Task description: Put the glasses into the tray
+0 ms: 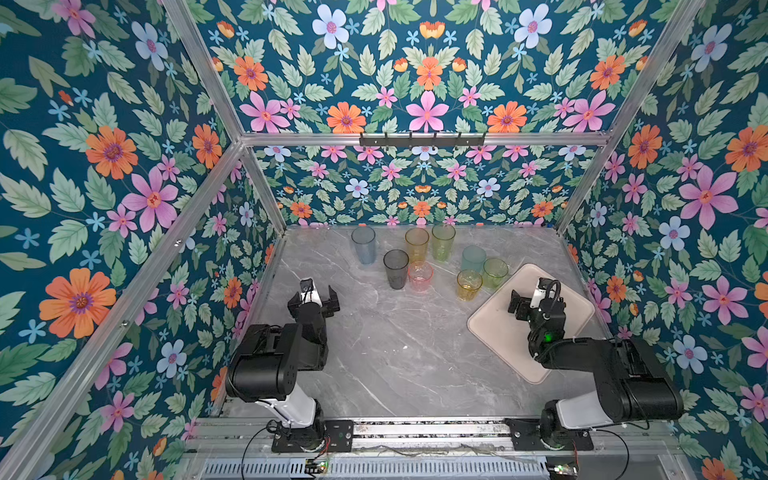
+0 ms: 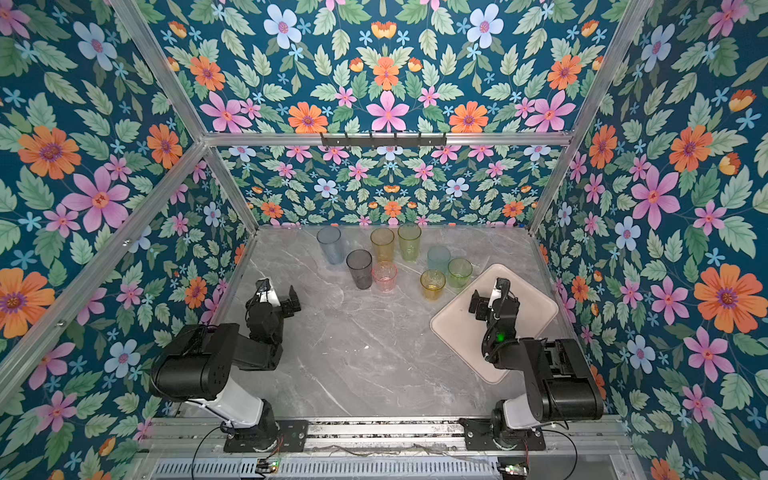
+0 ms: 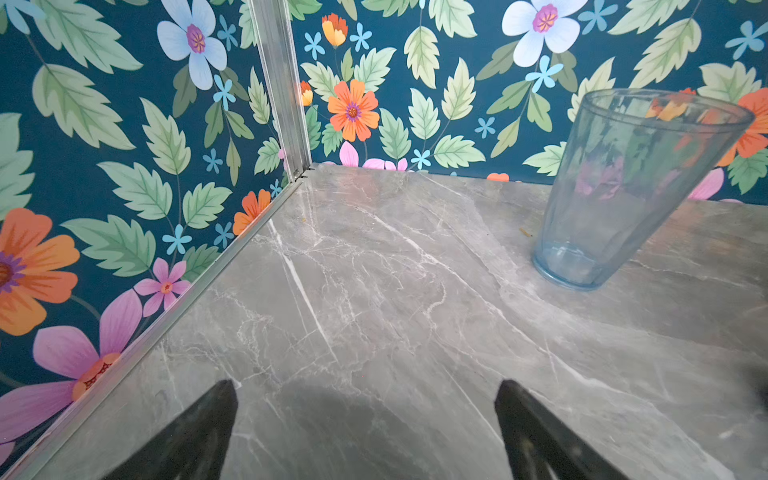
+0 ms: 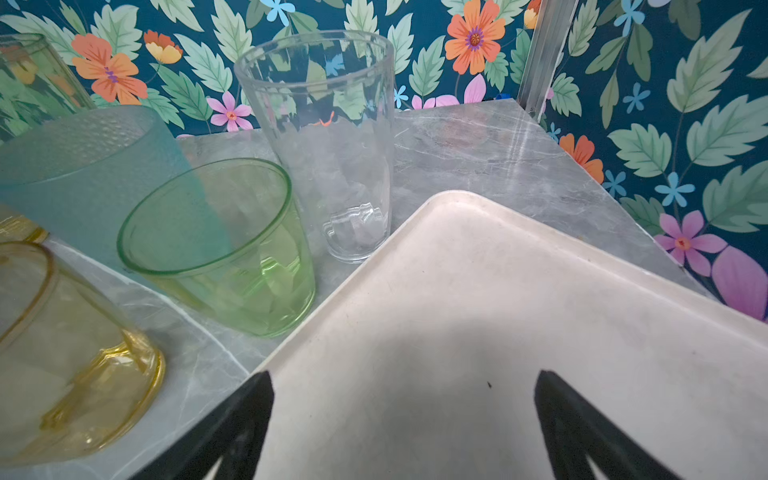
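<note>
Several tinted glasses stand upright on the marble table at the back. Among them are a tall pale blue one, a smoky grey one and a short pink one. A short green glass, a short amber one and a tall clear one stand just off the tray's far corner. The pale pink-beige tray lies at the right with nothing on it. My right gripper hovers open above it. My left gripper is open over bare table, short of the blue glass.
Floral walls with aluminium posts close in the table on the left, back and right. A black hook rail hangs on the back wall. Both arm bases sit on the rail along the front edge.
</note>
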`<state>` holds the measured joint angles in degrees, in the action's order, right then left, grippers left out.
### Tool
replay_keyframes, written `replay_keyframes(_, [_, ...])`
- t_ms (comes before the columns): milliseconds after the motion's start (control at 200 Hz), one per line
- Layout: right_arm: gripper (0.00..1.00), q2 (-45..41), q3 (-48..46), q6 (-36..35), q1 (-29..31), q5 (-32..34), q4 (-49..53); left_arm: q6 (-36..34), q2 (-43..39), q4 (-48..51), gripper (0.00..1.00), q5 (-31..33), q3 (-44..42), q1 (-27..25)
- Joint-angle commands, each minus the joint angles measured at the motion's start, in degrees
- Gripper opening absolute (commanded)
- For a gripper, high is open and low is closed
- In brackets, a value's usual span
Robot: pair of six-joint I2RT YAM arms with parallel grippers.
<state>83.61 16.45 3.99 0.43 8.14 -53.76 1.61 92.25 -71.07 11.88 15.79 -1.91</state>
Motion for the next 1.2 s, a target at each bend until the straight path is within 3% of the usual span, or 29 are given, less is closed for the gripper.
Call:
replay_keyframes(0, [0.99, -0.02, 0.34, -0.41, 0.0, 0.03, -0.73, -0.2, -0.05, -0.91, 1.0, -0.41, -0.06, -0.01])
replay_keyframes(880, [0.99, -0.15, -0.6, 0.32, 0.04, 2.48, -2.51, 0.14, -0.94, -1.42, 1.0, 0.95, -0.54, -0.1])
replay_keyframes(1040, [0.99, -3.61, -1.72, 0.13, -0.03, 1.62, -1.83, 0.07, -6.57, 5.11, 1.0, 1.59, 0.28, -0.19])
replay_keyframes(1195, [0.99, -10.84, 1.5, 1.42, 0.1, 4.72, 11.66, 3.05, -15.56, 16.93, 1.0, 6.27, 2.73, -0.64])
